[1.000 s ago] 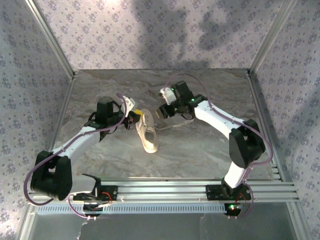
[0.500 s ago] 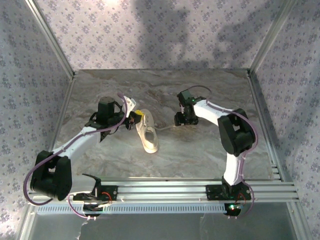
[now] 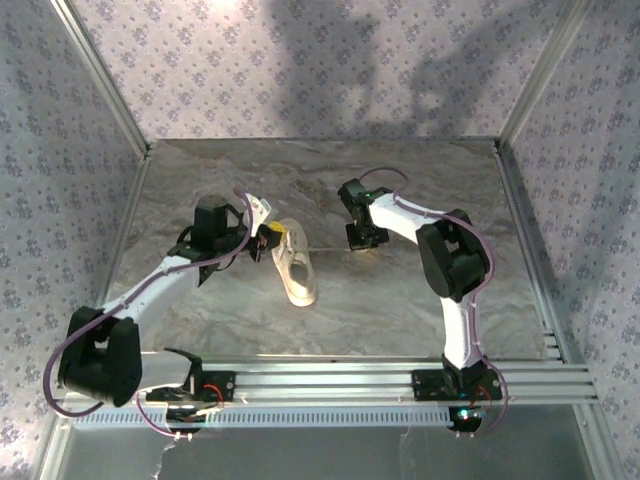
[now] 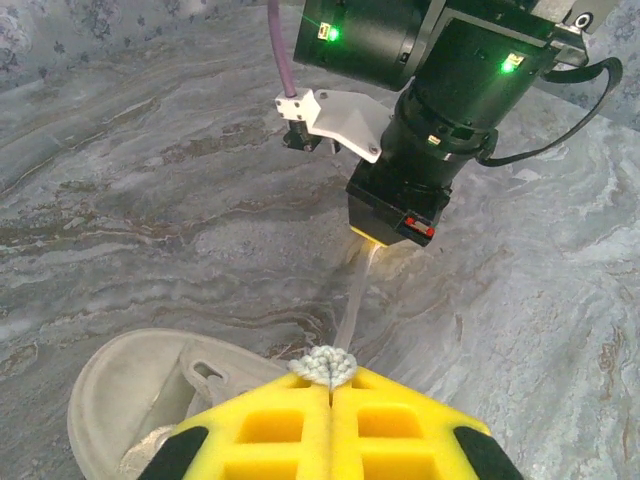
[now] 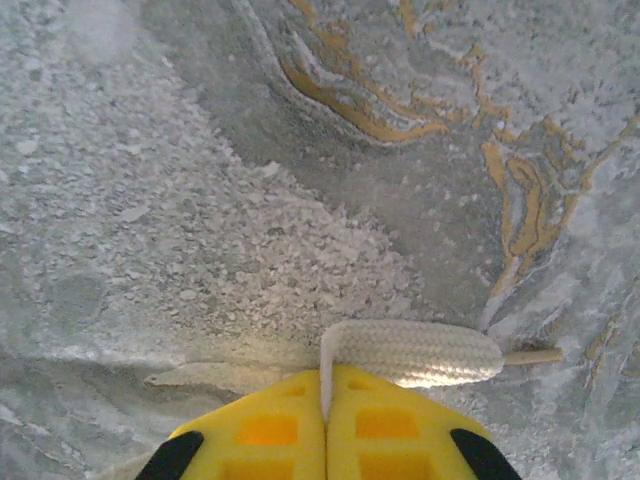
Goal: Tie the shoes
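The cream-white sneaker (image 3: 294,268) lies on the marbled table, between the two arms; its toe end shows in the left wrist view. My left gripper (image 3: 268,238) sits at the shoe's upper left, shut on a bunched loop of white lace (image 4: 326,365). A strand of lace (image 4: 355,298) runs from there across the table to my right gripper (image 3: 362,240), which points down close to the surface. In the right wrist view that gripper (image 5: 325,385) is shut on a white lace (image 5: 415,352), whose end sticks out to the right.
The marbled grey tabletop (image 3: 420,300) is bounded by aluminium frame posts (image 3: 105,85) and patterned fabric walls. A slotted rail (image 3: 330,380) holds the arm bases at the near edge. Open room lies in front of and behind the shoe.
The right arm has folded and lowered, carrying its gripper down toward the table and a little right. The left gripper and the shoe have stayed put.
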Controlling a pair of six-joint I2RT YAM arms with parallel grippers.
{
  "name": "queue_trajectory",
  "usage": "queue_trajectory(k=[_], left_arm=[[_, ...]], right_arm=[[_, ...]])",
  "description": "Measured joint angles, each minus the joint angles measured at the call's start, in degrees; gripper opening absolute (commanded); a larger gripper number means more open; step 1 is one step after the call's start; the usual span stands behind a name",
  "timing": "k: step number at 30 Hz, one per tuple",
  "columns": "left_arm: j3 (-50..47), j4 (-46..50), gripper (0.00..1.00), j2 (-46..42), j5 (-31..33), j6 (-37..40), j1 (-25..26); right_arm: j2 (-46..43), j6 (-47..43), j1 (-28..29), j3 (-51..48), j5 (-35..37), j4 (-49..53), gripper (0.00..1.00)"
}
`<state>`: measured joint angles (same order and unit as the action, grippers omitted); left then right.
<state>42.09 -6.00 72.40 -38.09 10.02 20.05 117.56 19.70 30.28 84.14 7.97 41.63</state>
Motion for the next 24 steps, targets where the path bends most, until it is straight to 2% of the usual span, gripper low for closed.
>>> queue_trajectory(k=[5,10,13,16,19,21,24], left_arm=[[-0.9,0.2,0.00,-1.1,0.0,0.0,0.3],[-3.8,-0.9,0.00,-2.5,0.0,-0.1,0.6],[-6.3,-1.9,0.00,-3.8,0.0,-0.5,1.1],[-7.8,-2.9,0.00,-5.1,-0.1,-0.9,1.5],[-8.3,-3.3,0.00,-6.4,0.0,-1.2,1.5],[-8.8,-3.3,0.00,-7.5,0.0,-1.3,1.5],[-10.0,-3.3,0.00,-9.6,0.0,-1.3,1.5]], right_arm=[[-0.1,-2.4,0.4,4.2,-2.9,1.5,0.01],[0.7,-4.1,2.8,21.8,-9.1,1.3,0.01],[3.0,-4.3,5.9,32.8,-14.0,-1.0,0.02],[6.1,-4.3,10.2,39.1,-19.7,-3.3,0.05],[8.9,-4.0,14.5,40.3,-25.7,-5.4,0.16],[10.6,-3.9,16.8,40.1,-28.7,-5.7,0.34],[11.2,-4.2,17.6,38.0,-31.5,-5.8,0.51]])
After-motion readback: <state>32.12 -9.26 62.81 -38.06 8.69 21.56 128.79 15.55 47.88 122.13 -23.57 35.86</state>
